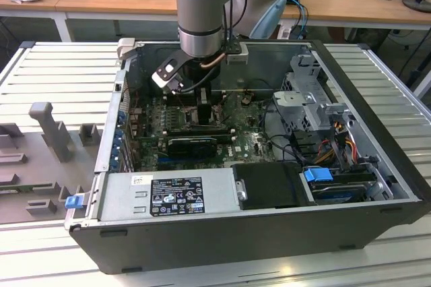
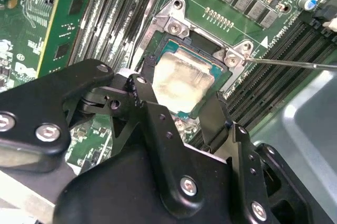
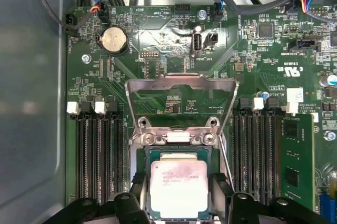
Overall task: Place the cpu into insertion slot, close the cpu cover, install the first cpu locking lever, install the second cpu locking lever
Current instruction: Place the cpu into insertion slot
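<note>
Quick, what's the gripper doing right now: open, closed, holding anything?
Gripper: at the cpu; whether it is open or gripping cannot be told.

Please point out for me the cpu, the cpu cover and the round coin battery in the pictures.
cpu (image 3: 179, 187): first wrist view, middle of its grey metal top.
cpu cover (image 3: 134, 103): first wrist view, side bar of the open frame.
round coin battery (image 3: 114, 39): first wrist view, centre of its face.

First wrist view: you count one pale square metal-topped cpu (image 3: 178, 187), one silvery window-frame cpu cover (image 3: 158, 81), one round silver coin battery (image 3: 114, 40), one green memory module (image 3: 297, 166).
</note>
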Robot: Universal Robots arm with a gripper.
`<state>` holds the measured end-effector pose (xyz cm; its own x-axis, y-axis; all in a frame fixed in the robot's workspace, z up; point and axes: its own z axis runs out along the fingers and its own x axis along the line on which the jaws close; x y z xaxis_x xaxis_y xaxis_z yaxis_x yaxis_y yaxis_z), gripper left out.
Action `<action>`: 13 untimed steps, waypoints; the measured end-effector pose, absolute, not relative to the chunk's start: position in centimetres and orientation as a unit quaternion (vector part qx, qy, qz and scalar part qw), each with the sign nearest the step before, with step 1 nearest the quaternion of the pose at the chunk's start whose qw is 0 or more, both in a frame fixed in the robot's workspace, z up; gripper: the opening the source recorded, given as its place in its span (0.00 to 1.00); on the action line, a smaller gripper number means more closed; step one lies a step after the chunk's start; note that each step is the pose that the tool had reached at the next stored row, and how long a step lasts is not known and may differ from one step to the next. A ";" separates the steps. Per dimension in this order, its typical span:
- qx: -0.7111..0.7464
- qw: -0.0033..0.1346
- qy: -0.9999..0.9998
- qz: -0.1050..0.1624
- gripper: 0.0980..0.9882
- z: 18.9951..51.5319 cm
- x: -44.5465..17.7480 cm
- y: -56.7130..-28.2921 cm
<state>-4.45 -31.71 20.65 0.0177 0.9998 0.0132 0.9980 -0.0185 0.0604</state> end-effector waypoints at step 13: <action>0.713 0.019 0.700 0.024 0.01 22.0 -4.4 -31.7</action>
<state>-4.44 -31.71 22.00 0.0176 0.9998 0.0085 0.9980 -0.0181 0.0605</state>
